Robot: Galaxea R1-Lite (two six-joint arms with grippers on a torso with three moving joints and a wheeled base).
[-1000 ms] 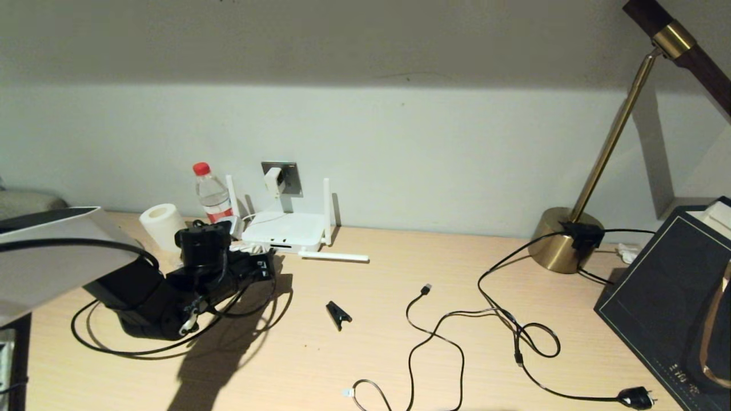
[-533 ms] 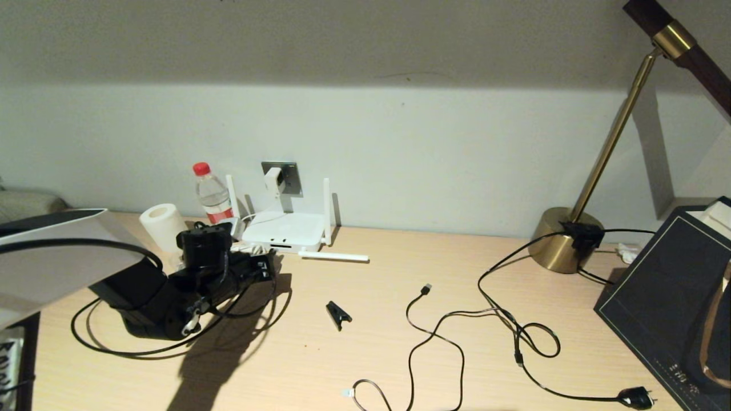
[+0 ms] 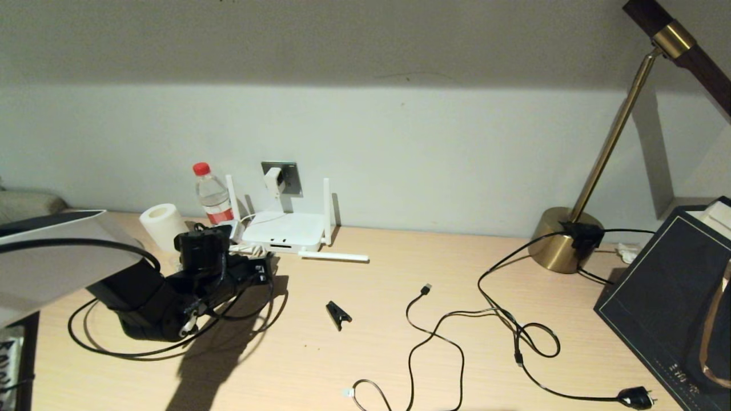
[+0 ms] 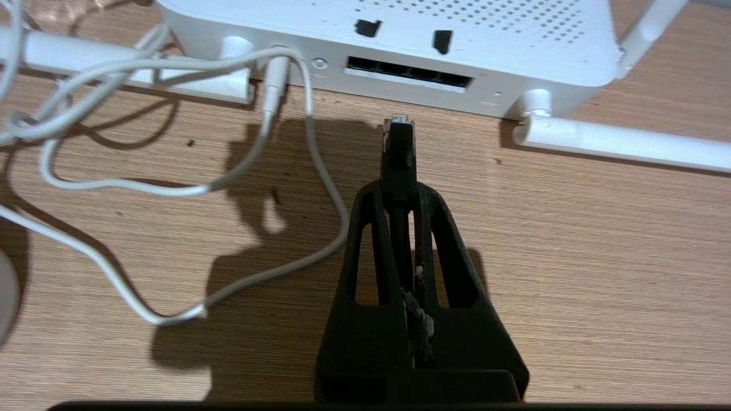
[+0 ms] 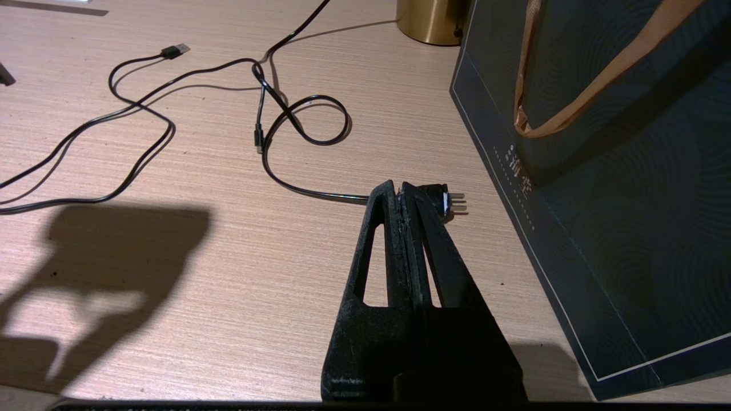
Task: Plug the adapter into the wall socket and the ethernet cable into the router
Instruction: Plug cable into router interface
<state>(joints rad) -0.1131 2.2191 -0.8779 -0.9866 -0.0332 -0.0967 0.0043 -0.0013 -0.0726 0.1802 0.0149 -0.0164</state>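
The left gripper is clamped on the ethernet cable, whose clear connector tip sits just short of the row of ports on the router, not yet inserted. The adapter sits in the wall socket behind the router, its white cord looping over the desk. The right gripper hangs pinched shut and empty above the desk, beside a dark paper bag.

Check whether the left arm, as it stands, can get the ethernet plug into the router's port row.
Probably yes. The left gripper is shut on the ethernet cable, its clear tip facing the router port row. Only bare desk lies between; the white cord sits aside.
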